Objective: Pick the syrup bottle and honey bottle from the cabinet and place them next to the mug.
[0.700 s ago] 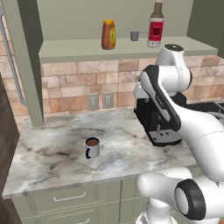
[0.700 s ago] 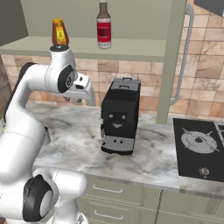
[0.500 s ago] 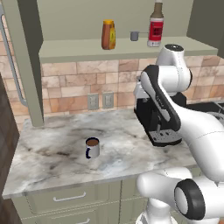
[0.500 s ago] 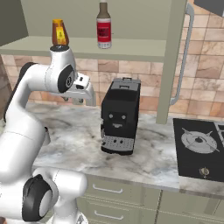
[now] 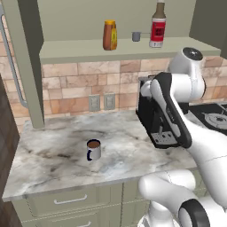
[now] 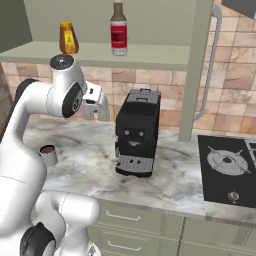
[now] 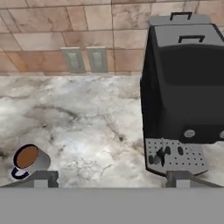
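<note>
Mug: the small white mug with a dark blue side [image 5: 93, 150] stands alone on the marbled grey tabletop [image 5: 53, 155], marking where both bottles belong.
Honey bottle: the squat amber-orange bottle with an orange cap [image 5: 110, 35] is upright on the pale olive-green cabinet's shelf board [image 5: 88, 49], untouched.
Syrup bottle: the tall brown bottle with a red-and-white label [image 5: 158, 27] stands further right on the shelf, beyond a small grey cup [image 5: 136, 36].
Gripper: the gripper [image 6: 98, 107] hangs below the shelf beside the black coffee machine [image 6: 137, 132], fingers spread and empty.
Hidden: the syrup cap is cropped.

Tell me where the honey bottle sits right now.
The honey bottle stands on the cabinet shelf, left of the small grey cup and the syrup bottle in the left base view.
</note>
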